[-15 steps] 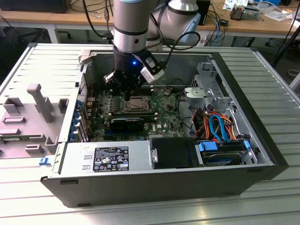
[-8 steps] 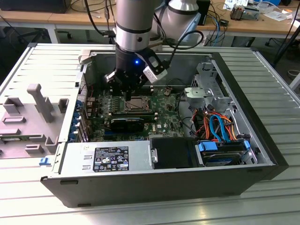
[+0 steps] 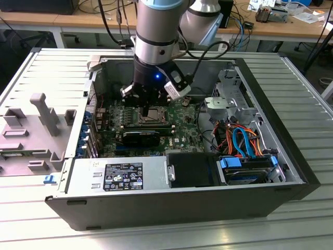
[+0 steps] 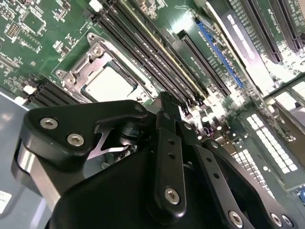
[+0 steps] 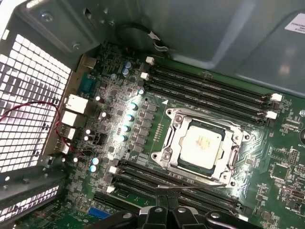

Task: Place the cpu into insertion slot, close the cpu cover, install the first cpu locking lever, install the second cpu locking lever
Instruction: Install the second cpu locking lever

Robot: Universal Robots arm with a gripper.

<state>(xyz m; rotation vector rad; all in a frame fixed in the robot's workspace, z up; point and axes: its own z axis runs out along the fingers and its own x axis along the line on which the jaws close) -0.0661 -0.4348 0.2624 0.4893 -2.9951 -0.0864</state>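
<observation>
The cpu (image 5: 201,144) already sits in the insertion slot (image 5: 177,125), and the cpu cover (image 5: 236,151) lies flat over it, its window framing the silver top. In the first wrist view the socket sits at about 3 o'clock from the centre of the board (image 5: 114,100), with the end effector (image 5: 167,202) low at 6 o'clock, its fingers pressed together on nothing and their tips just beside a thin metal lever (image 5: 190,187) along the socket's near edge.

Judged from this, the step in hand is seating a locking lever. To do it well, the closed tips should bear squarely on the lever rod, push it down and sideways under its retaining hook, and stay clear of the memory slots (image 5: 209,88) and the small parts around the socket. Pressure should rise steadily, since a slipping rod could spring up.

The exterior view places the end effector (image 3: 154,104) right above the socket inside the open computer case (image 3: 171,208) on the table (image 3: 31,229), at about 11 o'clock from the case's centre. The second wrist view shows the cover's hinge side and screws (image 4: 97,50) beyond the finger linkage, while the first wrist view shows the whole socket outline.
</observation>
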